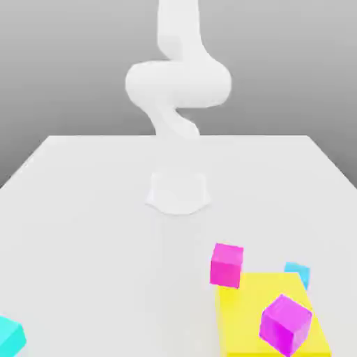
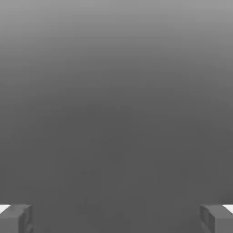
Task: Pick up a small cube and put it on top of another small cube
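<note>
The small cube [image 1: 10, 337] is bright, plain cyan, partly cut off.

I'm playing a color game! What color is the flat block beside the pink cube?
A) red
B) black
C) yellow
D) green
C: the flat block next to the pink cube is bright yellow in the exterior view.

The arm [image 1: 178, 84] rises from its base [image 1: 178, 192] at the far middle of the exterior view, bends at a bulky joint that juts to both sides, and runs up out of the top edge. In the hand view the gripper [image 2: 116, 219] is open, its two fingers [image 2: 16, 218] well apart, nothing between them.
</note>
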### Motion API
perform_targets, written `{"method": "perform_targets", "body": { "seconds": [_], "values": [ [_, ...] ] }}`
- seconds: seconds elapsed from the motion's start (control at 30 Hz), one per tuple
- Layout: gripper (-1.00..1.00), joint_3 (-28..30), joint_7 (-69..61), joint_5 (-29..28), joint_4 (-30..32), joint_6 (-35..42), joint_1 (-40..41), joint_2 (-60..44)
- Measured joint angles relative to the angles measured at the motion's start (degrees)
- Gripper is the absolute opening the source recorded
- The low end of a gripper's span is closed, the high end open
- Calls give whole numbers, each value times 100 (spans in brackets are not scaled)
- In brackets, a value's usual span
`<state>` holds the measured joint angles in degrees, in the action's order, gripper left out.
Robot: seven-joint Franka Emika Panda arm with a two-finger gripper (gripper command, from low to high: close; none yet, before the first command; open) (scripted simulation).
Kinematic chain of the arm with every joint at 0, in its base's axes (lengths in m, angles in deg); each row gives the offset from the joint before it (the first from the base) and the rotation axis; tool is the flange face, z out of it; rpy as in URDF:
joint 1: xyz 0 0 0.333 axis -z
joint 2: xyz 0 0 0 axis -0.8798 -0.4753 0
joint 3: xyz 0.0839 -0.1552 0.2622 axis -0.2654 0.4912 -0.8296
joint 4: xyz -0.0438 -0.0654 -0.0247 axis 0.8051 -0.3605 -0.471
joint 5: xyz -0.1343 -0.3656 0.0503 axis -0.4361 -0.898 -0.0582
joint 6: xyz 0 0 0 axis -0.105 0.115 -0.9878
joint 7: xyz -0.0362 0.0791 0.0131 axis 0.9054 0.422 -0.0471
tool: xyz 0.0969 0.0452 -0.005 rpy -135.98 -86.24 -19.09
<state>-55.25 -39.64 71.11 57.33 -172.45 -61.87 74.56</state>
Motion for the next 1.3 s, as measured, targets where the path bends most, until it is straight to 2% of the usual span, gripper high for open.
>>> {"method": "perform_targets", "body": {
  "seconds": [0.57, 0.8, 1.03, 1.17, 1.2, 1.3],
  "values": [
    [0, 1363, -1258, 1046, -368, -760, 173, -3565],
    [0, 1527, -1747, 1438, -517, -1074, 608, -5012],
    [0, 1696, -2029, 1526, -649, -1439, 1045, -6391],
    [0, 1448, -2260, 1793, -820, -1938, 1344, -7209],
    [-100, 1355, -2321, 1877, -867, -2074, 1421, -7398],
    [-100, 1354, -2323, 1879, -868, -2072, 1422, -7398]
  ]
}}
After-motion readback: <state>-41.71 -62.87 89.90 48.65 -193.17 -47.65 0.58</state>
